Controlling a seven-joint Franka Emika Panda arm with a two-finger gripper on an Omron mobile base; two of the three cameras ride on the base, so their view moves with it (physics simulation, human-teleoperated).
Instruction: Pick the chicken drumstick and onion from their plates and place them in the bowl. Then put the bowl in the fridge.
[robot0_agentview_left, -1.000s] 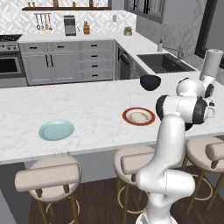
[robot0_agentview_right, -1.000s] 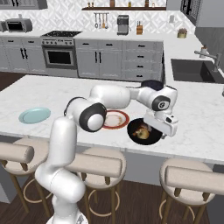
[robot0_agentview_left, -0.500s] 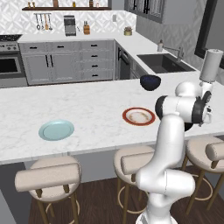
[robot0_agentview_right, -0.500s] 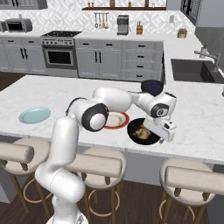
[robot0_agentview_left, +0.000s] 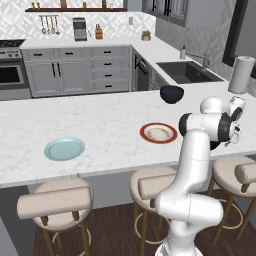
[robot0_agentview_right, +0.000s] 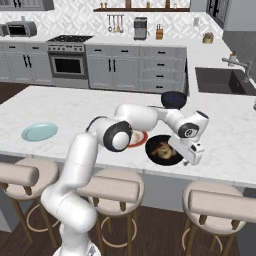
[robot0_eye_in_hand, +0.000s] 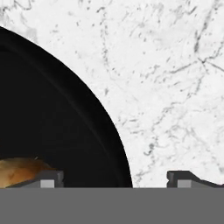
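Your claw (robot0_agentview_right: 192, 159), jaws wide and empty, straddles the bowl's (robot0_agentview_right: 172, 156) rim at its 3 o'clock on the worktop (robot0_agentview_right: 70, 107), with the drumstick (robot0_agentview_right: 162, 148) already inside, both plates (robot0_agentview_left: 158, 133) bare, the onion unclear, and the fridge trip left.

Bright even rendered light, soft shadows (slightly pixelated)
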